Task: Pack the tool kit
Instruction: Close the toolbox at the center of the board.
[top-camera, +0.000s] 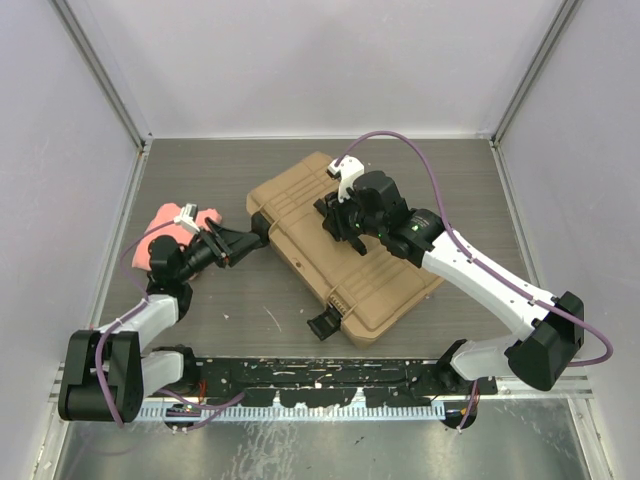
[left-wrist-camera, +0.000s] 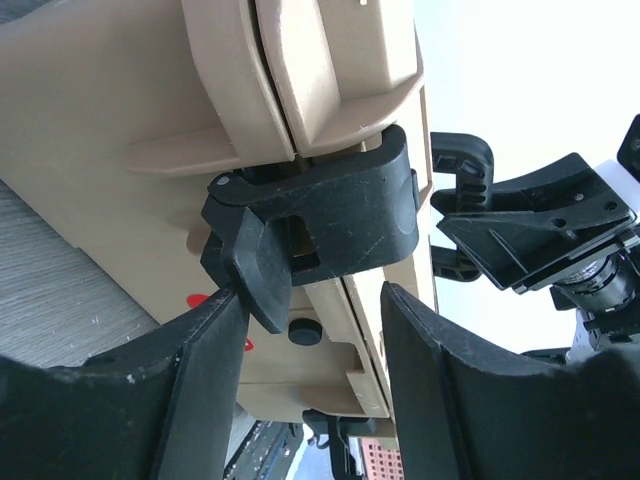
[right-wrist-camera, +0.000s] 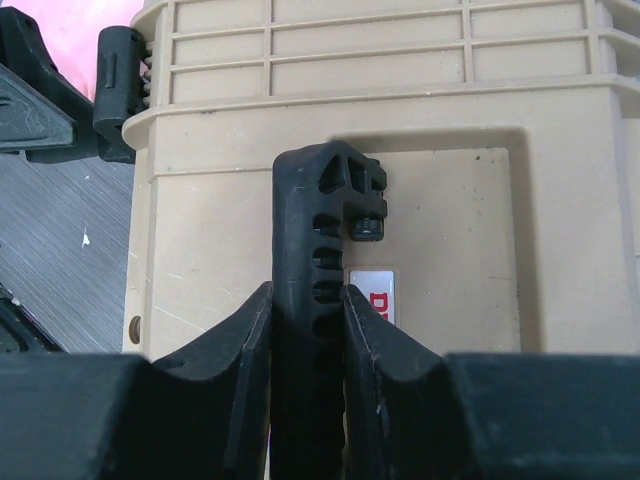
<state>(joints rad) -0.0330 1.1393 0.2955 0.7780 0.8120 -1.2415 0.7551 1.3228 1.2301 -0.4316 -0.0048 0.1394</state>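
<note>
Top external: left gripper (top-camera: 258, 237), jaws spread astride latch (left-wrist-camera: 330, 215) at case (top-camera: 385, 290) left end. Case closed, mid-table, skewed. Right gripper (top-camera: 337, 222) pinching handle (right-wrist-camera: 310, 240). Risk: finger slips off latch, leaving it unseated; handle tug shifts case, misaligning left jaws.

- Robot test cell, lab-type setup.
- Grey wood-grain table (top-camera: 250, 310), closed in by plain white panels (top-camera: 320, 60) on its far, left and right sides.
- Bare metal frame posts (top-camera: 101, 70) rise at the table's far corners.
- Black mounting rail (top-camera: 320, 375) along the table's near edge, with the left arm (top-camera: 150, 315) and right arm (top-camera: 490, 280) bolted to it.
- Purple cable (top-camera: 385, 134) loops exposed above the table's far half.
</note>
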